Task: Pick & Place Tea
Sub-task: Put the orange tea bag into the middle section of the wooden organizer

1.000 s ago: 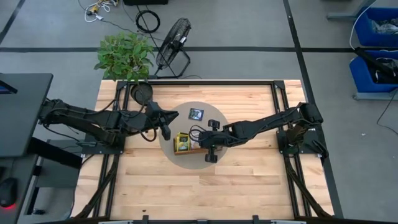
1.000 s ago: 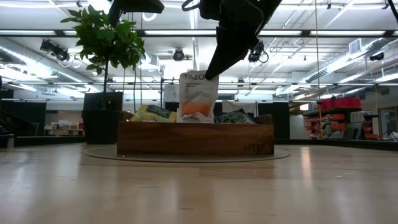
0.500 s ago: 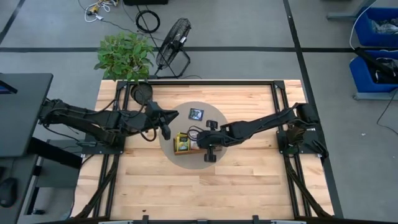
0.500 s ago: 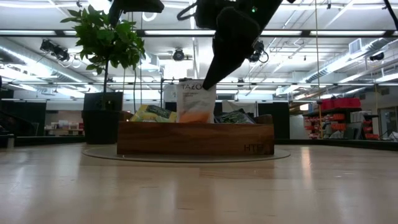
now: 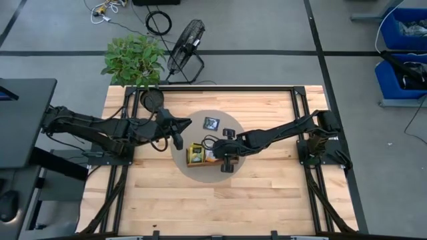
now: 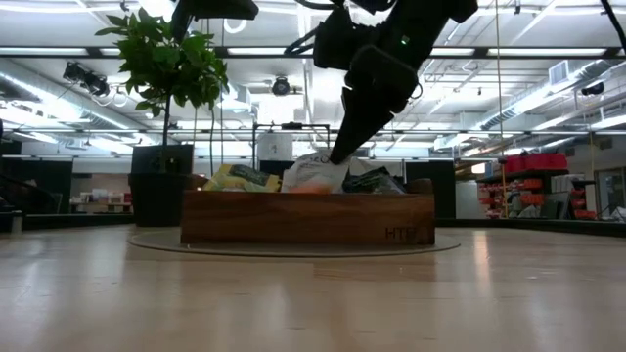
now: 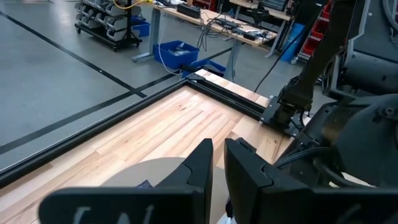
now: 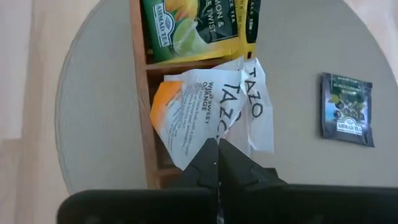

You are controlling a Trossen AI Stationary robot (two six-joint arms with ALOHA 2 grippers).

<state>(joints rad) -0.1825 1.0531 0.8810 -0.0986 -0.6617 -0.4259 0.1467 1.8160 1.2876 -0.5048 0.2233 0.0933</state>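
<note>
While the right gripper (image 8: 217, 163) pinches one corner of the white and orange tea packet (image 8: 211, 115), its jaws clamped tight on the paper, that packet is only partly down in the middle compartment of the wooden tray (image 6: 308, 217). From the wrist view it looks crumpled and bent, lying across the tray's far wall with part of it out over the grey round mat (image 5: 190, 170). That seems the main risk: let go now and the folded paper may spring up and slide outside the tray instead of dropping in. Pushing lower could crease it further or wedge it against the divider. From table level the gripper sits just above the tray's rim, so more descent might also nudge the tray along the mat.

Green and yellow packets (image 8: 193, 28) fill the neighbouring compartment, and a stray edge could catch on them. One dark blue packet (image 8: 347, 109) lies flat on the mat, well apart from the tray, not yet collected.

The left gripper (image 7: 216, 163) hangs over the table's left side with its jaws nearly together, holding nothing, clear of the work.
</note>
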